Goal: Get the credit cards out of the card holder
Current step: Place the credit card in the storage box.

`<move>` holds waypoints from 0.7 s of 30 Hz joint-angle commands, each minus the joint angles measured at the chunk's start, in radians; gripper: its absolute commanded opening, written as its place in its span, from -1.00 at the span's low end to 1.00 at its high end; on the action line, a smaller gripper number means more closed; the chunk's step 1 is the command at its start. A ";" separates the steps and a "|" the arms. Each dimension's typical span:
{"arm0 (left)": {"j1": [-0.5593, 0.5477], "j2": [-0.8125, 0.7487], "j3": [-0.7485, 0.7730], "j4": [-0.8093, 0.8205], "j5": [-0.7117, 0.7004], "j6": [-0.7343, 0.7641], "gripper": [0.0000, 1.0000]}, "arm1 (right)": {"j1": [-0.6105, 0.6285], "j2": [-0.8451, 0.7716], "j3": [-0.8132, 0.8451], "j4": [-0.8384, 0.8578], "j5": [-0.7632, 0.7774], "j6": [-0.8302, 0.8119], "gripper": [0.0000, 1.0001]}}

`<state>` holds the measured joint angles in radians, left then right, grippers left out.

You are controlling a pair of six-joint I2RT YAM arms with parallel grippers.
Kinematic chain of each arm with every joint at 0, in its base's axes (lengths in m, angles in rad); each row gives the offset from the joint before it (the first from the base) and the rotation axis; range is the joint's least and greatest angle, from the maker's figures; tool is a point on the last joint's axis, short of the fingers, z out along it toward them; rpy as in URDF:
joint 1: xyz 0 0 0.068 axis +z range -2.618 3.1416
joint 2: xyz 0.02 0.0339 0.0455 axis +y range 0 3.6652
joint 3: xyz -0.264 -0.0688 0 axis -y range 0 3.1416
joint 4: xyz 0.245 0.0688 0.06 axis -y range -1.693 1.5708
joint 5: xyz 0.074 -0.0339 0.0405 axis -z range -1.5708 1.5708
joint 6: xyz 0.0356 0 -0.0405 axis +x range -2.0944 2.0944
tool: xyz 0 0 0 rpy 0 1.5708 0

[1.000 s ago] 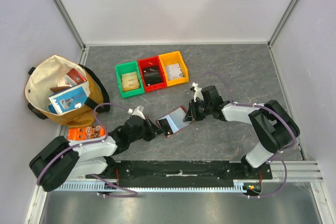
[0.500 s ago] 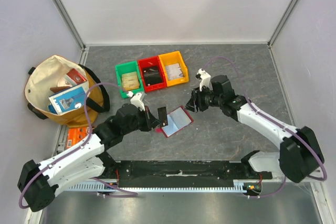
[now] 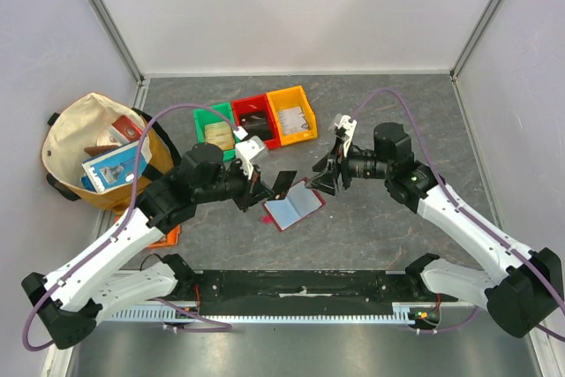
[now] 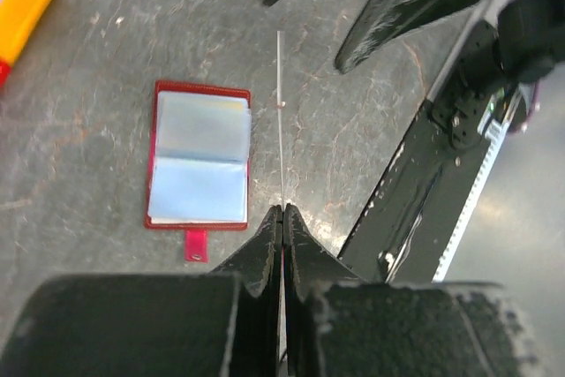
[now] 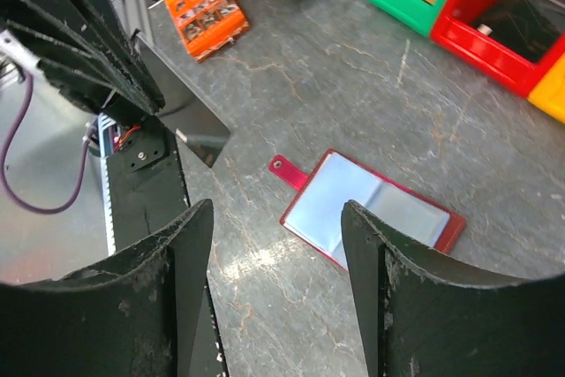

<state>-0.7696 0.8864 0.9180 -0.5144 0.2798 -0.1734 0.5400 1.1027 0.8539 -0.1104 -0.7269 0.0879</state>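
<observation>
The card holder point(image 3: 293, 207) lies open and flat on the table, dark red with pale blue clear sleeves; it also shows in the left wrist view point(image 4: 199, 156) and the right wrist view point(image 5: 371, 209). My left gripper point(image 3: 265, 188) is shut on a dark card point(image 3: 282, 184) and holds it in the air left of the holder; in the left wrist view the card point(image 4: 280, 121) shows edge-on between the jaws, and in the right wrist view the card point(image 5: 181, 103) is a dark sheet. My right gripper point(image 3: 324, 177) is open and empty, above the holder's right end.
Green point(image 3: 214, 134), red point(image 3: 256, 123) and yellow point(image 3: 292, 115) bins with cards stand at the back. A cloth bag point(image 3: 97, 156) with items sits at the left. An orange flat packet point(image 5: 205, 8) lies by the left arm. A black rail point(image 3: 300, 287) runs along the near edge.
My left gripper drew a dark card out of the holder and lifted it up and back. My right gripper let go of the holder and rose. The holder now lies flat.
</observation>
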 commanded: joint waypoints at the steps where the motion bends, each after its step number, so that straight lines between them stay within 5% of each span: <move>1: 0.001 0.039 0.110 -0.125 0.147 0.305 -0.96 | 0.023 -0.026 0.054 0.048 -0.120 -0.117 0.36; 16: 0.001 0.172 0.245 -0.279 0.236 0.483 -0.96 | 0.107 0.071 0.140 -0.037 -0.229 -0.269 0.03; 21: 0.003 0.171 0.243 -0.280 0.240 0.488 -0.96 | 0.109 0.091 0.142 -0.046 -0.240 -0.275 -0.42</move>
<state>-0.7696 1.0622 1.1194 -0.7845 0.4797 0.2611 0.6445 1.1835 0.9543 -0.1493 -0.9367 -0.1577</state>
